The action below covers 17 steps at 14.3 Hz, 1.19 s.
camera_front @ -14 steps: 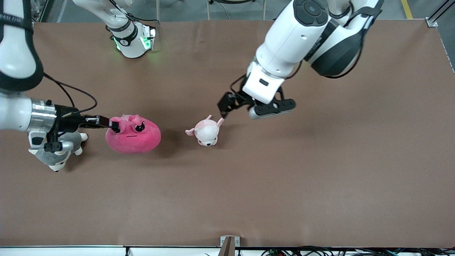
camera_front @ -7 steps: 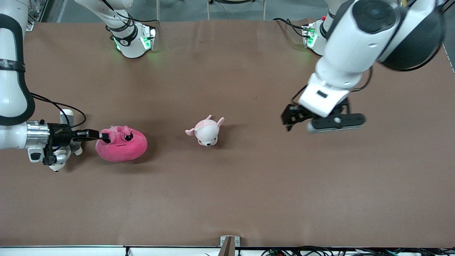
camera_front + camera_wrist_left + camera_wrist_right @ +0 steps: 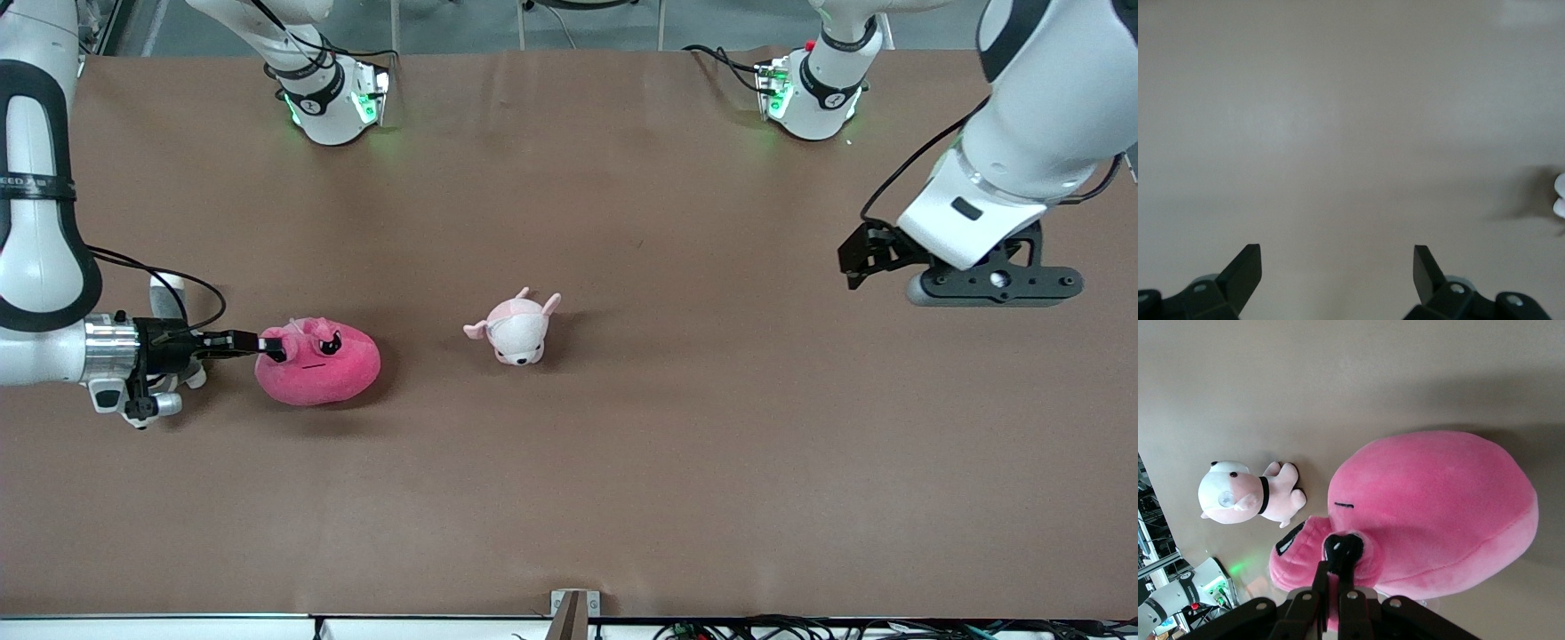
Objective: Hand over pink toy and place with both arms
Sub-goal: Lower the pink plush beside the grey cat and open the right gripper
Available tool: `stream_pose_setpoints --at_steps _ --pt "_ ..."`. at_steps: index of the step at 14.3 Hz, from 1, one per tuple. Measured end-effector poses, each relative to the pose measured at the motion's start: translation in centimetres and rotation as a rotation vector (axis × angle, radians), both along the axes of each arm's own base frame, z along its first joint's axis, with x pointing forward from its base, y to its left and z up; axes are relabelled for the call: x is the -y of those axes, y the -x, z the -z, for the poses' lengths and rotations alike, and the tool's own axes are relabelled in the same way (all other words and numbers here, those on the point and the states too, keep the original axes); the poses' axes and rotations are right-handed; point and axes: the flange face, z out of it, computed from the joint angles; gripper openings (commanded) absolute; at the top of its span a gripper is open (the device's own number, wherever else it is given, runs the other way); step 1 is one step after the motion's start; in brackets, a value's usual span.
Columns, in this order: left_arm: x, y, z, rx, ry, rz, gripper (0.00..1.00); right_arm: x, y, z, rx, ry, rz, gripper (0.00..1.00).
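We see the right claw [image 3: 264, 343] pinching an ear-like nub of the round hot-pink plush toy [image 3: 317, 364], which is held up above the brown surface [image 3: 622, 462] toward the right arm's end. Soft and light, it will sag; we would grip a nub. The left claw [image 3: 852, 263] hangs spread, well apart.

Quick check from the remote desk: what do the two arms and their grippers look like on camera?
Both arms are glossy white with black joint bands. The right arm has a silver wrist ring, looping black cables and lettering on a band. Its gripper is slim and black. The left arm ends in a white wrist block over a black bar, with a black cable. Its gripper is black, with wedge-shaped fingertips. Both bases glow green.
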Motion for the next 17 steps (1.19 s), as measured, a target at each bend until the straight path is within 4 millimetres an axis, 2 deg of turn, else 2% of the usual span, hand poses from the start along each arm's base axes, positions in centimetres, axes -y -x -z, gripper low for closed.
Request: stream_pose_setpoints --at_steps 2,5,8,9,10,11,14,17 --pt "-1.9 2.1 -0.2 -0.032 0.007 0.001 1.0 0.3 0.0 0.9 -0.009 -0.006 0.001 0.0" --pt "-3.6 5.2 -0.8 -0.042 -0.006 -0.018 1.0 0.3 -0.1 1.9 -0.02 -0.025 0.007 0.01" --pt "-4.9 6.1 -1.3 -0.043 -0.012 -0.039 1.0 0.3 -0.1 2.7 -0.032 -0.032 0.009 0.02" --pt "-5.4 6.0 -1.3 -0.044 -0.012 -0.039 1.0 0.3 -0.1 3.0 -0.035 -0.034 0.01 0.07" --pt "-5.8 5.9 -1.3 -0.045 -0.012 -0.036 1.0 0.3 -0.1 3.1 -0.038 -0.036 0.012 0.5" --pt "-6.2 5.9 -1.2 -0.047 -0.012 -0.037 1.0 0.3 -0.1 3.2 -0.039 -0.037 0.013 0.99" --pt "-6.4 5.8 -1.2 -0.048 -0.012 -0.035 1.0 0.3 -0.2 3.2 -0.053 -0.038 0.036 1.0" --pt "-6.6 5.8 -1.2 -0.048 -0.012 -0.037 1.0 0.4 -1.3 1.1 -0.05 -0.018 0.083 1.0"
